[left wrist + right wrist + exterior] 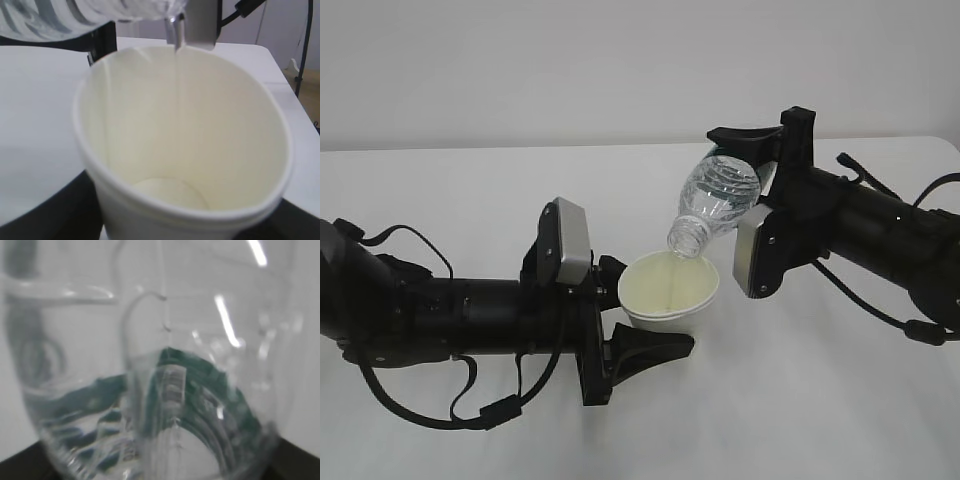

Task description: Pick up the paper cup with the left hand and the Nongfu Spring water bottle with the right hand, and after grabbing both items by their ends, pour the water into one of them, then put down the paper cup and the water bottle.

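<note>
Left black two-finger gripper (pixel 642 318) clamped round small off-white paper cup (pixel 669 291), held above white table (pixel 470 190). Right black gripper (pixel 752 165) grips base end of small clear plastic bottle (pixel 716 202), tilted neck-down, mouth over cup rim.

Left wrist view: cream cup interior (pixel 185 145) fills frame; thin clear water stream (pixel 177 42) falls inside.

Right wrist view: bottle base (pixel 150 390) close up, blurred, green label showing through; jaws' tips barely visible.

Cream paper cup (pixel 669 292); clear bottle (pixel 717 204) w/ green label.
</note>
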